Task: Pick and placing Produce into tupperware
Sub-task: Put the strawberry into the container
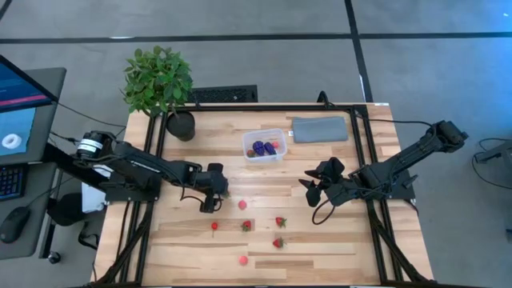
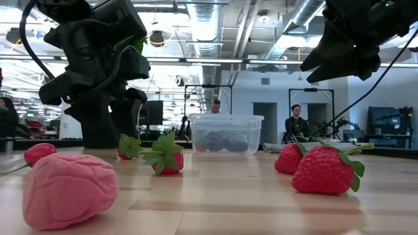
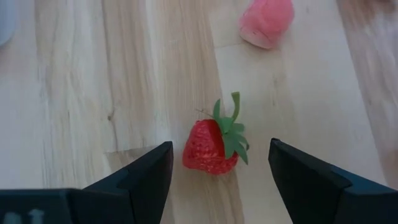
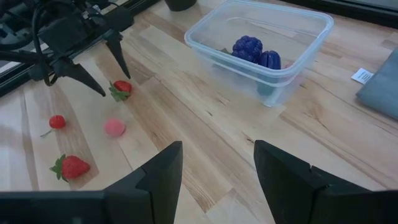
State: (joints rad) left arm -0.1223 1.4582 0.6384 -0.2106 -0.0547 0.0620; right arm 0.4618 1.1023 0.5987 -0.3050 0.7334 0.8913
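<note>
- Seven loose toy pieces lie on the front half of the bench [image 1: 320,248]. Nearest the front edge is a pink round piece [image 1: 242,260], alone.
- Behind it sits a row: a small red round piece [image 1: 214,226] toward the left edge, then three strawberries at [image 1: 247,226], [image 1: 281,222] and [image 1: 278,242].
- A second pink piece [image 1: 242,205] lies past that row, near the middle of the bench.
- The left hand [image 1: 214,196] is low over the bench, left of centre. Its fingers [image 3: 146,177] stand apart, with a strawberry [image 3: 214,144] lying on the wood between them, touching neither.
- The right hand [image 1: 314,190] hangs above the bench, right of centre, its fingers [image 4: 163,171] apart and holding nothing.
- The tupperware [image 1: 265,146] stands toward the back edge, near the middle. Inside are two dark purple pieces [image 4: 255,51] and two reddish pieces [image 1: 274,146].
- Beside the box, toward the back right corner, lies a flat grey pad [image 1: 320,129].
- A potted plant [image 1: 160,80] stands at the back left corner.
</note>
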